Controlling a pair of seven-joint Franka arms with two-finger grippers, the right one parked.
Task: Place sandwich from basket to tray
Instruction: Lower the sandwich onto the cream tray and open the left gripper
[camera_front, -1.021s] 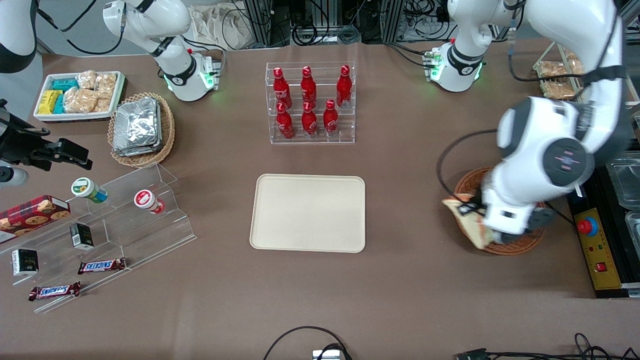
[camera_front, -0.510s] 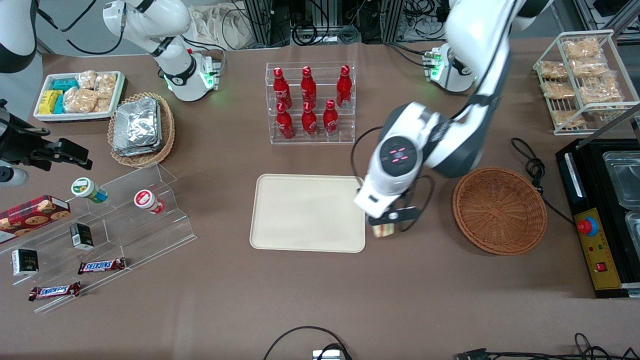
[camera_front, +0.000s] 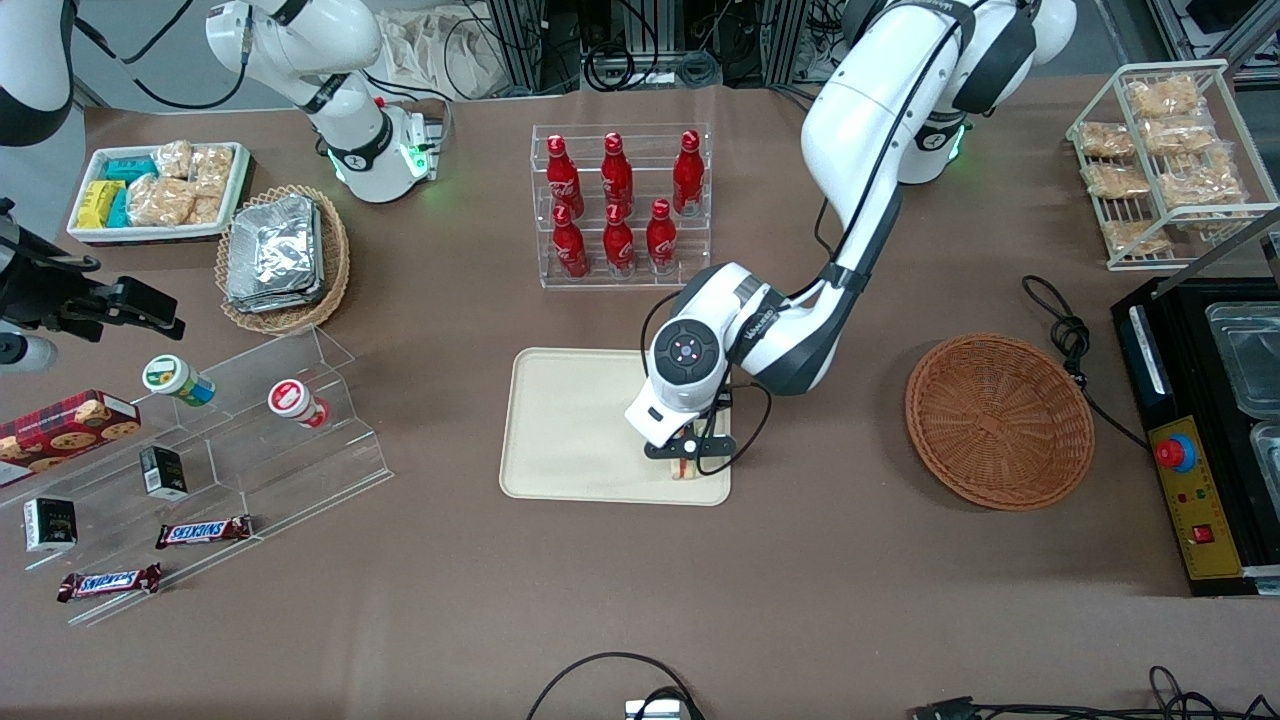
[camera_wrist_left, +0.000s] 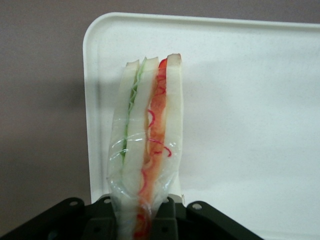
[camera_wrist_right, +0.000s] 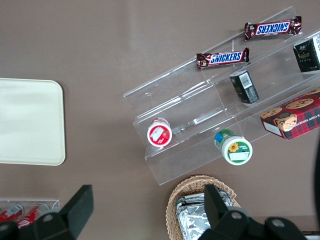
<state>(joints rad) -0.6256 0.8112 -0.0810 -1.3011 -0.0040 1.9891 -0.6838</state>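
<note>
My front camera looks steeply down over the whole worktop (camera_front: 850, 600), facing both arms. My left wrist camera sits close above the tray (camera_wrist_left: 260, 75), looking along the tool (camera_wrist_left: 145, 220). My right wrist camera hangs higher, facing straight down; all three views share the tray (camera_front: 570, 430) (camera_wrist_right: 30, 120).

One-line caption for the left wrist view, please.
The tool holds the wrapped sandwich over a corner of the tray.
</note>
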